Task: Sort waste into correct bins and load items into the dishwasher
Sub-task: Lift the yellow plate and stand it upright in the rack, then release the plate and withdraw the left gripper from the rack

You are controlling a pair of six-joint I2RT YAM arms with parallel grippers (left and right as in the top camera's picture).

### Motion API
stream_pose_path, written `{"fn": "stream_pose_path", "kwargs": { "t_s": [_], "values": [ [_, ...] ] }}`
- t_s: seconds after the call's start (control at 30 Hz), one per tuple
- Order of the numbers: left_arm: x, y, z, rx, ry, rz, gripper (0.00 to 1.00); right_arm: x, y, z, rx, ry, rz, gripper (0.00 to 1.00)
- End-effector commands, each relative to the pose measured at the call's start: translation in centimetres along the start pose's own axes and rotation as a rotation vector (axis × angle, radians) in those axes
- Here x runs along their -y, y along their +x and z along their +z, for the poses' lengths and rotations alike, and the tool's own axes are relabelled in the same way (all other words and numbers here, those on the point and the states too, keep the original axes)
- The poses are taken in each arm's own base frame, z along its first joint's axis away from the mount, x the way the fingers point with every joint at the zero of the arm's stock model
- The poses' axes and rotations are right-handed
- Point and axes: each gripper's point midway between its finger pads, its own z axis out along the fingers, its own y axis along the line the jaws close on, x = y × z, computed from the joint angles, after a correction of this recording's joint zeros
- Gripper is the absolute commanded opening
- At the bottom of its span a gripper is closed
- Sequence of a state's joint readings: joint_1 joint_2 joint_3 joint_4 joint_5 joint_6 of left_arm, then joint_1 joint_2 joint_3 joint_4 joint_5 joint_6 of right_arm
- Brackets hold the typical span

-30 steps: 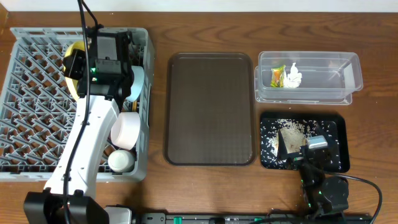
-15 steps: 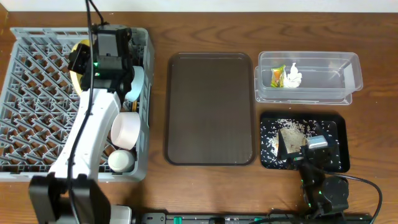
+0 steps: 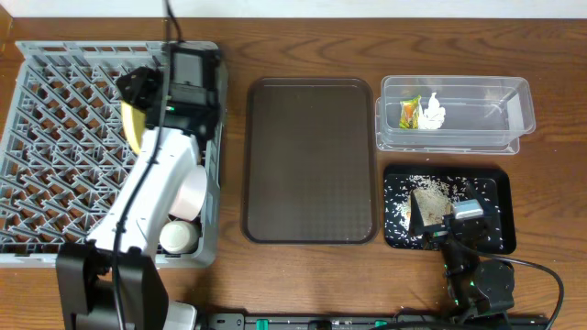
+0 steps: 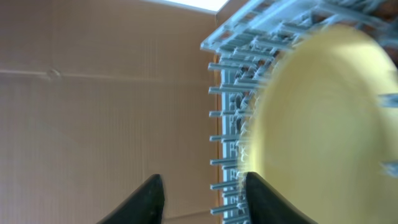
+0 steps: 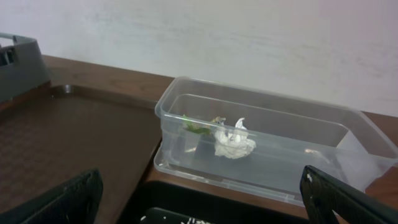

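Observation:
The grey dish rack (image 3: 55, 156) fills the left of the table. A yellow plate (image 3: 131, 126) stands on edge among its pegs and fills the right of the left wrist view (image 4: 329, 112). My left gripper (image 3: 142, 89) is open beside the plate's rim, with nothing between the fingers (image 4: 202, 199). A white bowl (image 3: 188, 188) and a white cup (image 3: 179, 236) sit in the rack's right column. My right gripper (image 3: 461, 218) is open and empty (image 5: 202, 205) over the black tray (image 3: 491, 179), which holds rice crumbs (image 3: 404, 206). The clear tub (image 3: 495, 110) holds the wrapper (image 3: 409, 112) and the tissue (image 3: 431, 112). The blue bowl and the chopsticks are not visible.
A large dark brown serving tray (image 3: 310, 160) lies between the rack and the bins. My left arm stretches over the rack's right side. The clear tub shows close ahead in the right wrist view (image 5: 273, 143), with a pale wall behind it.
My left gripper has moved to the right across the top of the rack. The yellow plate, earlier partly under the gripper, is still partly hidden, standing in the pegs. The right arm is still.

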State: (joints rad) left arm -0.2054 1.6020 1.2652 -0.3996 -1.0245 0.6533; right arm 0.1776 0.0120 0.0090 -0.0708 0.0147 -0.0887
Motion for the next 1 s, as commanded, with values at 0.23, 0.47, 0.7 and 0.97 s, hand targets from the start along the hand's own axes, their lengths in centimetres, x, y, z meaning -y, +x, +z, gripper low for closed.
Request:
{"fn": "stream_pose_path", "kwargs": {
  "t_s": [0.23, 0.47, 0.7, 0.97],
  "values": [
    [0.0, 0.6, -8.5, 0.131, 0.107, -0.312, 0.75, 0.2, 0.2, 0.0, -0.003, 0.007, -0.009, 0.99],
    [6.0, 1.8, -18.3, 0.216, 0.903, -0.514, 0.67, 0.2, 0.2, 0.0, -0.003, 0.007, -0.009, 0.99],
    [7.1, 3.9, -23.2, 0.223, 1.203, -0.461, 0.67, 0.2, 0.2, 0.0, -0.003, 0.007, -0.009, 0.99],
    [8.1, 6.4, -24.5, 0.148, 1.289, -0.393, 0.68, 0.2, 0.2, 0.0, -0.003, 0.007, -0.009, 0.99]
  ]
}}
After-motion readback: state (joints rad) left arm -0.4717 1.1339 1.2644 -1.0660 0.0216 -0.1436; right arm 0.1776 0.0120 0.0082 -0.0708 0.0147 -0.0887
